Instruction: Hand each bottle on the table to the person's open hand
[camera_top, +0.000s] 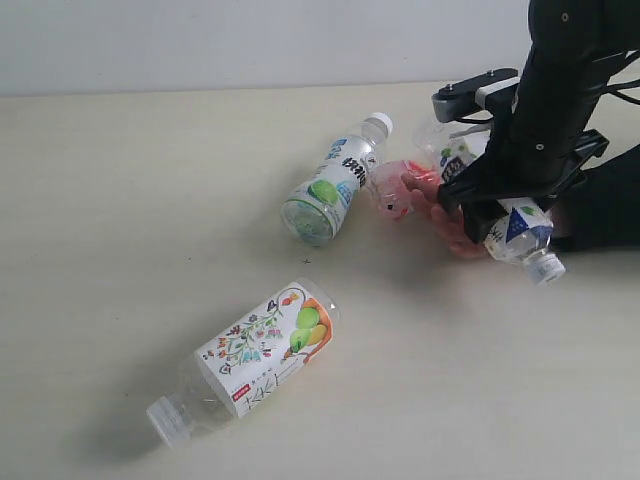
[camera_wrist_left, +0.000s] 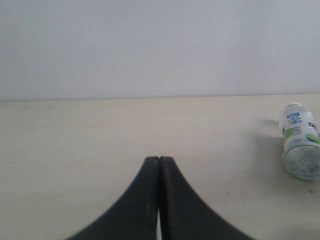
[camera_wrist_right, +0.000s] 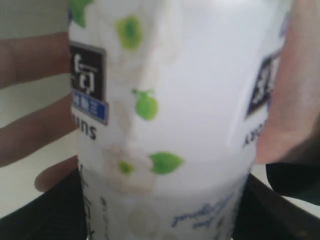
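Exterior view: The black right arm (camera_top: 560, 90) comes down steeply near the far edge of the desk (camera_top: 120, 250). The right tool (camera_top: 500, 212) straddles the white-and-navy bottle (camera_top: 522, 232), which is tilted clear of the desk with its cap pointing down and away from the arm. The person's open hand (camera_top: 445, 218) lies just under the tool, and its black sleeve (camera_top: 610, 205) runs out of the side of the picture. The pink bottle (camera_top: 392, 192) lies just beside the fingertips. The green-and-blue bottle (camera_top: 335, 182) lies on its side a little farther from the tool. The floral bottle (camera_top: 262, 358) lies well apart from the tool, with bare desk all around it.

Left wrist view: The left tool (camera_wrist_left: 159, 162) is pressed together, tips touching. Ahead of it, open desk runs to the far edge, where a pale wall (camera_wrist_left: 150, 45) rises. The green-and-blue bottle lies ahead of the tool and off to the side.

Right wrist view: The bottle's white label, blurred, fills the space between the two dark jaws. Fingers show on one side of the bottle and the palm on the other. The jaws stand wide apart, but it cannot be told whether they press on the bottle.
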